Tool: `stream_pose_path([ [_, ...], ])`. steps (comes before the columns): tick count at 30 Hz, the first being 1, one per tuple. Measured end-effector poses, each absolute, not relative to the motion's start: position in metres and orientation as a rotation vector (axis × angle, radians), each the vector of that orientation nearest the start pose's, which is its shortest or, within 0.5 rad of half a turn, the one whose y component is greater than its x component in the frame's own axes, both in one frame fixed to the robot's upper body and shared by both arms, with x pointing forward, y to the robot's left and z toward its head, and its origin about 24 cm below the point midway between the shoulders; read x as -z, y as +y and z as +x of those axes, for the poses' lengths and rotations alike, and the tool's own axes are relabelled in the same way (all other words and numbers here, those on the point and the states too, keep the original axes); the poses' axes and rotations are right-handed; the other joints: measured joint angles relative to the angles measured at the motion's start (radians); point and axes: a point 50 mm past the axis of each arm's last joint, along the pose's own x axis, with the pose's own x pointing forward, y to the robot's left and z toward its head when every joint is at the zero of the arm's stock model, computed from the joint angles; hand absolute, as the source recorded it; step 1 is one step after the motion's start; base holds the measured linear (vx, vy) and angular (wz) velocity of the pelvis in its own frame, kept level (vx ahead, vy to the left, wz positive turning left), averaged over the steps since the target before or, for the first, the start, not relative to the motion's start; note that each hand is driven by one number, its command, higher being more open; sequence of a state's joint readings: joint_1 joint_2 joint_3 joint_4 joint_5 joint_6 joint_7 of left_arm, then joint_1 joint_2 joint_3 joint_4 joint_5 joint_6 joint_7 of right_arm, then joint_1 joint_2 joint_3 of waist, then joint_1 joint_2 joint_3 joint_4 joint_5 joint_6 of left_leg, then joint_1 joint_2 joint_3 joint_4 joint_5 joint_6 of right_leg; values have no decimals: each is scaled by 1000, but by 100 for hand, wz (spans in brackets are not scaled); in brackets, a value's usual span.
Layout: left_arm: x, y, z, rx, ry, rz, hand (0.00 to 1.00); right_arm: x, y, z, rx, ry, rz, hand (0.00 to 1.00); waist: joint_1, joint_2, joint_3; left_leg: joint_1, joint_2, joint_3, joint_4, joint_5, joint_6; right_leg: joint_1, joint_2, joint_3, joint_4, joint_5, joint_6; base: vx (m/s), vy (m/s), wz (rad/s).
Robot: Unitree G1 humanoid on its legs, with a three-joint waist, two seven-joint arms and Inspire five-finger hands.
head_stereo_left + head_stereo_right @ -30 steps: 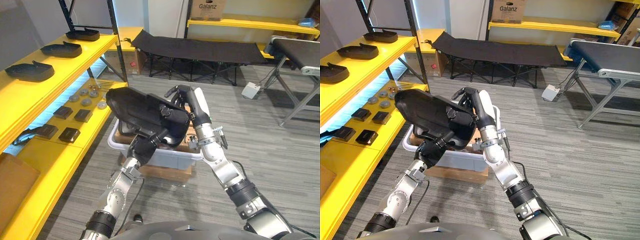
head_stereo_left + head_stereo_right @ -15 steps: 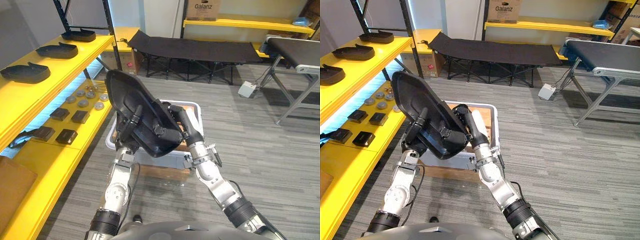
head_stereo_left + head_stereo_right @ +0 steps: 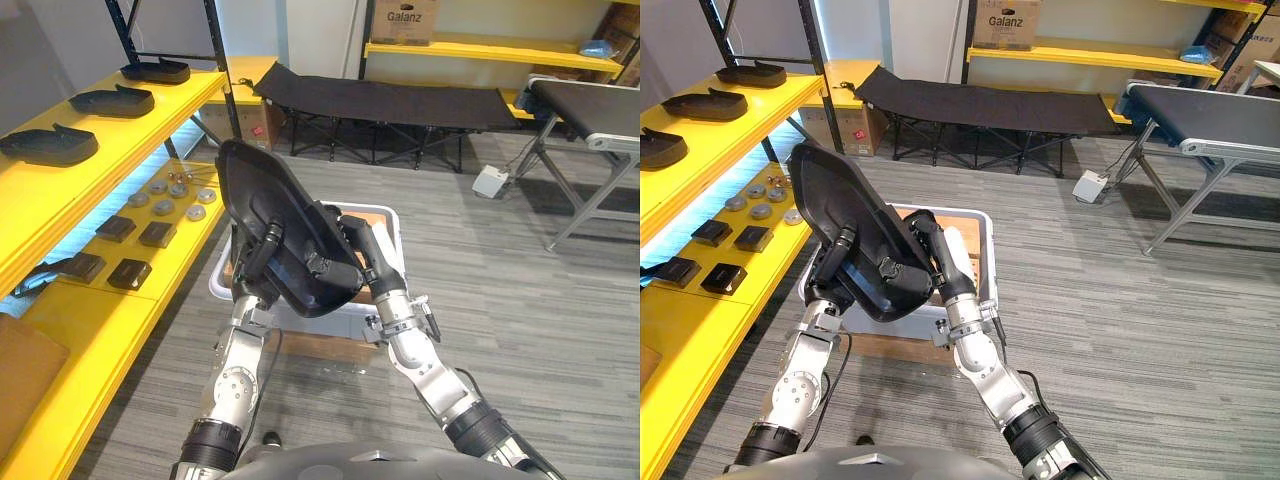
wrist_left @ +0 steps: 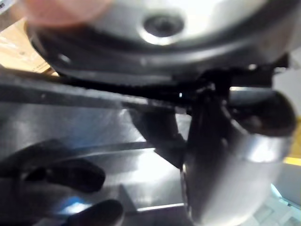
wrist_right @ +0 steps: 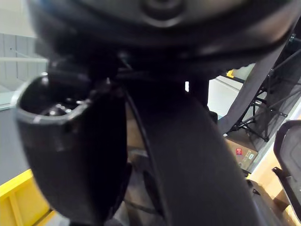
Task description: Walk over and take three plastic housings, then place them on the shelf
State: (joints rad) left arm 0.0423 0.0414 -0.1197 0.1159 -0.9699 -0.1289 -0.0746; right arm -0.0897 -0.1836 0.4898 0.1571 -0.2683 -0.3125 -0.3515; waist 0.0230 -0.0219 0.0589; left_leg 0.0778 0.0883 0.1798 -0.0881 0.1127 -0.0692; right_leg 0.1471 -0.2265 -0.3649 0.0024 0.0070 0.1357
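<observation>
Gripping occurs at two points on the black plastic housing [image 3: 278, 205], which stands steeply on edge directly above the white bin [image 3: 397, 232], clear of its rim.

1. Left hand [image 3: 256, 270]: positioned over the near left part of the bin. The thumb lies against the inner, ribbed face of the housing, the fingers are behind it, and together they clamp its lower portion. In the left wrist view, the dark shell lies tight against the thumb.
2. Right hand [image 3: 937, 262]: positioned over the near right part of the bin. Fingers are hooked round the housing's right edge, with the edge seated between fingers and thumb. The right wrist view shows the black rim running past the thumb [image 5: 75, 155].
3. Housing attitude: the narrow end points up and away from the bin, toward the shelf side; the broad end sits low between the two hands.

The bin rests on a cardboard box [image 3: 325, 348] on the grey floor.

Left of the bin stands the yellow shelf unit [image 3: 115, 310]. Its lower level carries small black blocks [image 3: 129, 273] and, farther along, grey discs [image 3: 166, 206]. Its upper level carries three shelved housings [image 3: 110, 100] in a row, well apart from one another.

Beyond the bin stands a black folding cot [image 3: 400, 100]. Beyond and right of the bin are a small white box [image 3: 490, 180] on the floor and a conveyor [image 3: 595, 105].
</observation>
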Motion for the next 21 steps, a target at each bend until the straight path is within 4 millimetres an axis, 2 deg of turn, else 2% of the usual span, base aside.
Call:
stream_pose_path([
  [3,-13,139,241,28,46,-914,0,-43,-73,240,-236,-317,-361,100,1,0,0,0,0,-1,0,0,0,0,0,0,0,0,0,0,0,0],
  [7,-18,139,241,29,20,-778,0,-44,-75,242,-231,-302,-320,100,2,0,0,0,0,-1,1,0,0,0,0,0,0,0,0,0,0,0],
  [9,-22,141,241,-3,-8,-686,0,-51,-77,243,-215,-305,-270,100,2,0,0,0,0,0,2,0,0,-1,0,3,0,0,0,0,0,-2],
  [11,-23,143,241,-40,-12,-575,0,-68,-81,245,-182,-347,-180,100,0,1,0,0,0,3,2,-1,-2,-3,1,8,0,1,1,0,0,-5],
  [13,-22,148,239,-96,-8,-483,0,-93,-97,249,-120,-432,-62,100,-3,1,0,0,1,9,2,-3,-3,-7,1,16,0,1,1,0,0,-7],
  [15,-23,156,239,-153,-21,-421,0,-102,-120,250,-54,-468,23,100,-6,1,0,1,1,15,2,-3,-3,-8,1,19,0,1,1,0,0,-2],
  [18,-29,169,233,-237,-69,-368,0,-94,-149,245,20,-427,109,100,-11,1,0,6,3,33,3,-4,-4,-15,2,39,1,1,1,13,9,-18],
  [19,-37,178,228,-293,-118,-332,0,-85,-168,238,76,-386,152,100,-18,1,0,8,4,49,3,-6,-6,-26,3,55,6,1,1,23,15,-26],
  [20,-40,182,226,-314,-138,-315,0,-80,-176,234,101,-367,168,100,-23,1,0,9,5,54,3,-7,-7,-28,3,59,8,1,1,26,14,-35],
  [21,-45,189,223,-354,-176,-294,0,-71,-192,225,156,-335,204,100,-28,1,0,19,7,69,3,-11,-8,-32,3,75,13,4,7,29,14,-37],
])
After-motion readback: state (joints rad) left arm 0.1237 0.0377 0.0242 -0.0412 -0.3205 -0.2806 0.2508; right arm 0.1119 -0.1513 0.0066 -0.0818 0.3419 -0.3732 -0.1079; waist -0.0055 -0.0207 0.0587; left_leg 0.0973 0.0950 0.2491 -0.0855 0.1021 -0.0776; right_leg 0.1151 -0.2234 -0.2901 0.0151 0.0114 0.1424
